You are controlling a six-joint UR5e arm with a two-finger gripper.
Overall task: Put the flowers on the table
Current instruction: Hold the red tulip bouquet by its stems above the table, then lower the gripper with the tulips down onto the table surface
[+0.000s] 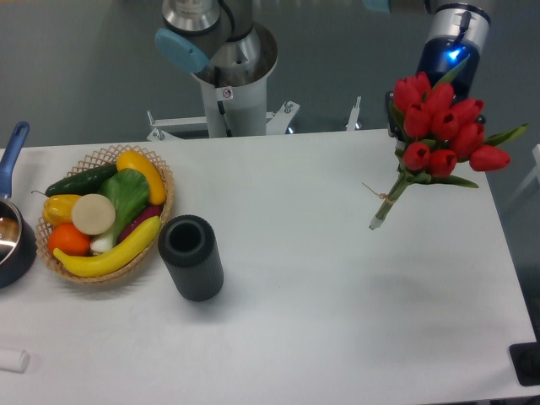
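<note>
The flowers (440,122), a bunch of red tulips with green leaves and twine-tied stems, hang tilted over the right side of the white table (337,278). The heads are up and the stem ends point down-left, well above the tabletop. My gripper (394,118) comes down from the blue wrist at the top right. It is mostly hidden behind the tulip heads and holds the bunch near the blooms. The stem tips do not touch the table.
A black cylinder (191,256) stands left of centre. A wicker basket (105,215) of produce sits at the left, next to a dark pot with a blue handle (13,236). The robot base (228,76) is behind the far edge.
</note>
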